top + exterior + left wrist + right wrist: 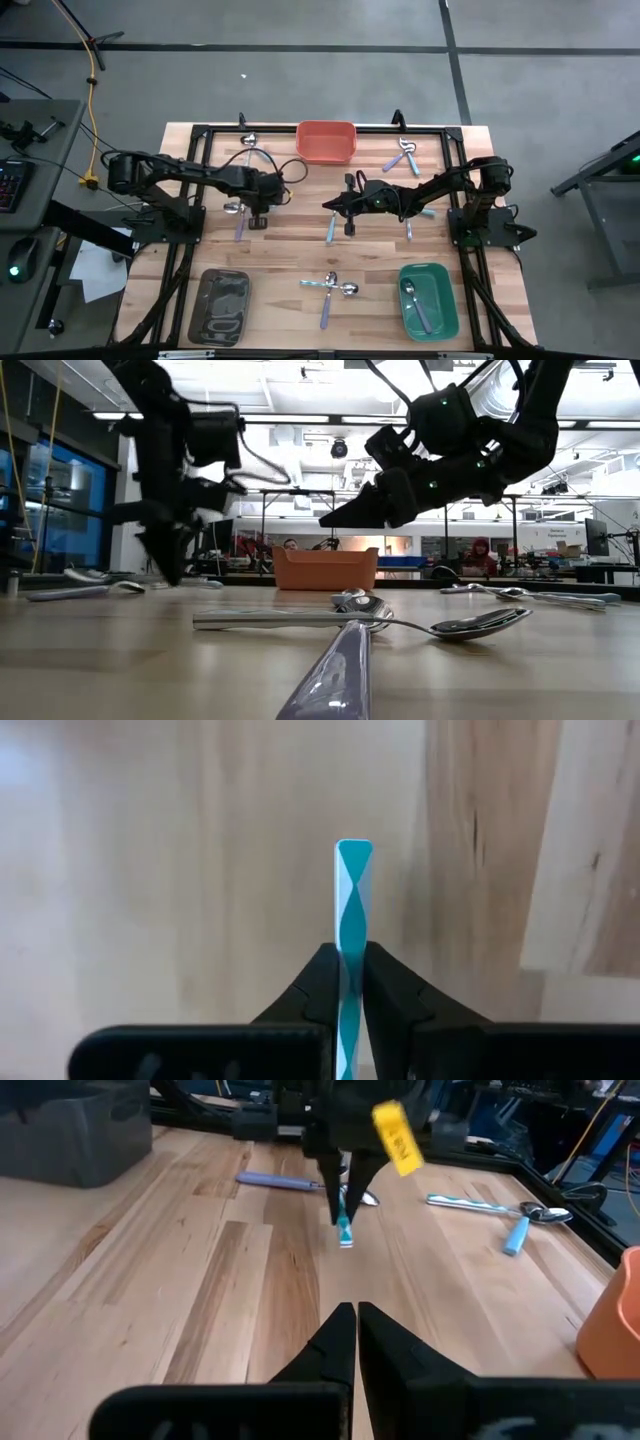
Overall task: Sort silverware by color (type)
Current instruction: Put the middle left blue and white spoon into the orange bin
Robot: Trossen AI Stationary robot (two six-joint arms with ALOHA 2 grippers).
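Note:
My left gripper (257,218) stands left of the table's middle, pointing down, shut on a spoon with a light-blue handle (352,890). The spoon's bowl is hidden by the gripper. My right gripper (328,205) hovers shut above the table's middle (325,520), pointing toward the left gripper and touching nothing. A lavender spoon (240,222) lies flat beside the left gripper. A blue spoon (330,228) lies below the right gripper. Two crossed spoons (330,290) lie near the near edge. More spoons lie far left (250,148) and far right (405,157). My left gripper pinches the light-blue handle (349,970) between its two fingers, which come from above and point down along it. The handle's free end (345,1232) sticks out below the fingertips, upright, close over the table. Whether it touches the wood I cannot tell.
An orange tray (326,128) sits at the far edge. A grey tray (204,300) is at the near left. A green tray (444,310) at the near right holds one spoon (415,303). Another spoon (408,226) lies under the right arm. People show in the room beyond the table.

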